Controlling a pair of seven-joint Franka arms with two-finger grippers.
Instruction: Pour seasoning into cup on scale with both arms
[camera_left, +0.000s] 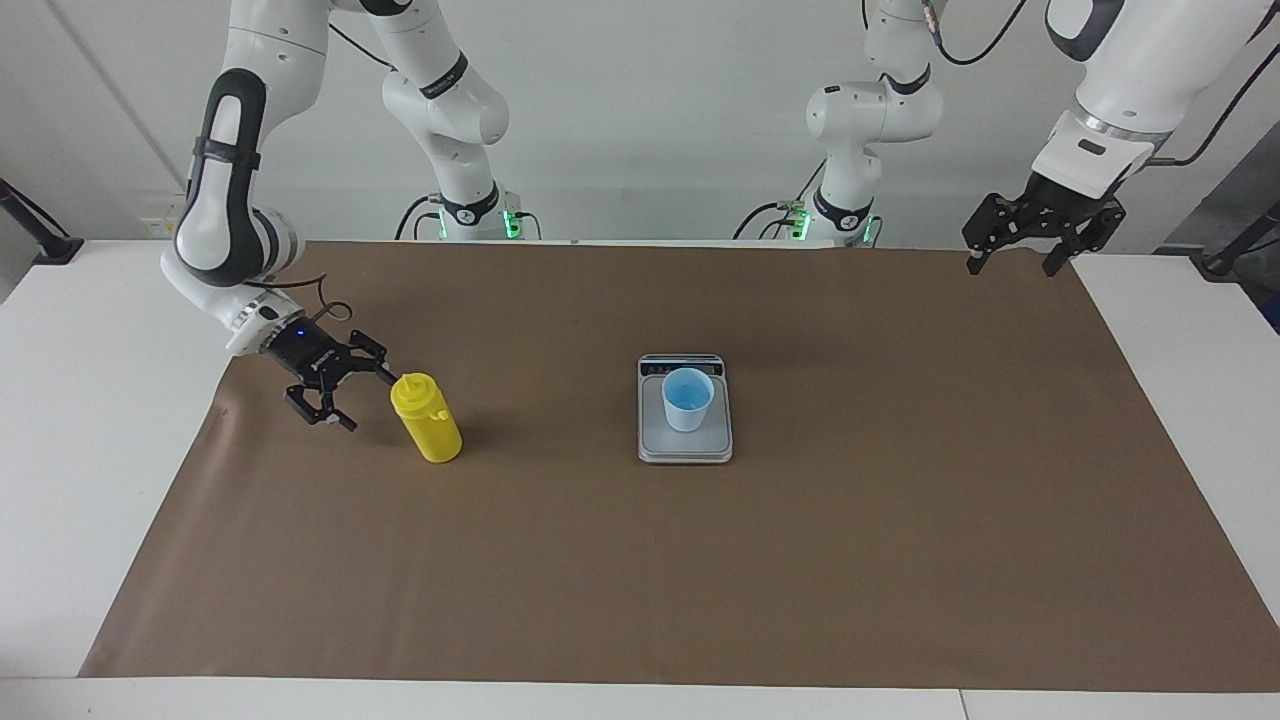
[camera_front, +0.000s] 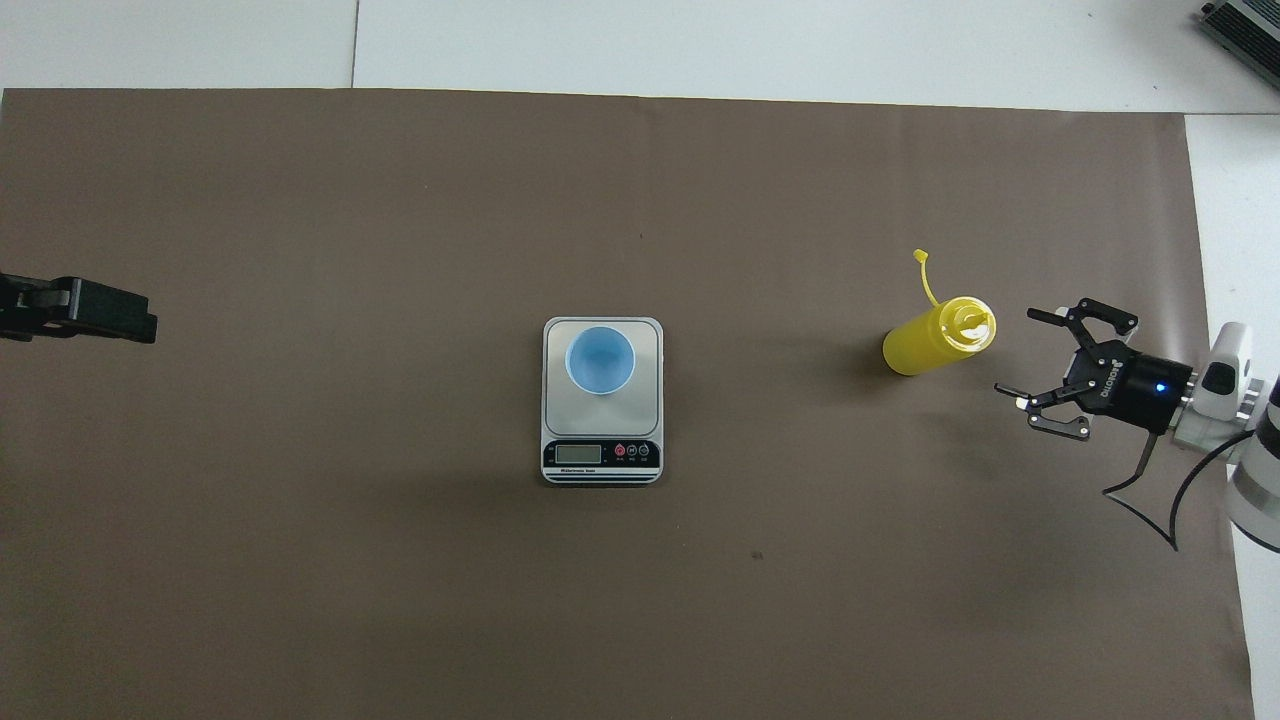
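Note:
The yellow seasoning bottle (camera_left: 428, 425) (camera_front: 935, 340) stands upright on the brown mat toward the right arm's end, its tethered cap hanging off. My right gripper (camera_left: 372, 402) (camera_front: 1015, 352) is open just beside the bottle, low over the mat, and touches nothing. The light blue cup (camera_left: 687, 398) (camera_front: 600, 360) stands on the silver-grey scale (camera_left: 685, 448) (camera_front: 600, 455) at the middle of the mat. My left gripper (camera_left: 1010, 268) (camera_front: 110, 312) hangs open and empty over the mat's edge at the left arm's end, waiting.
The brown mat (camera_left: 700, 560) covers most of the white table (camera_left: 90, 420). The scale's dark display strip faces the robots. A grey device (camera_front: 1245, 25) lies at the table's corner farthest from the robots, at the right arm's end.

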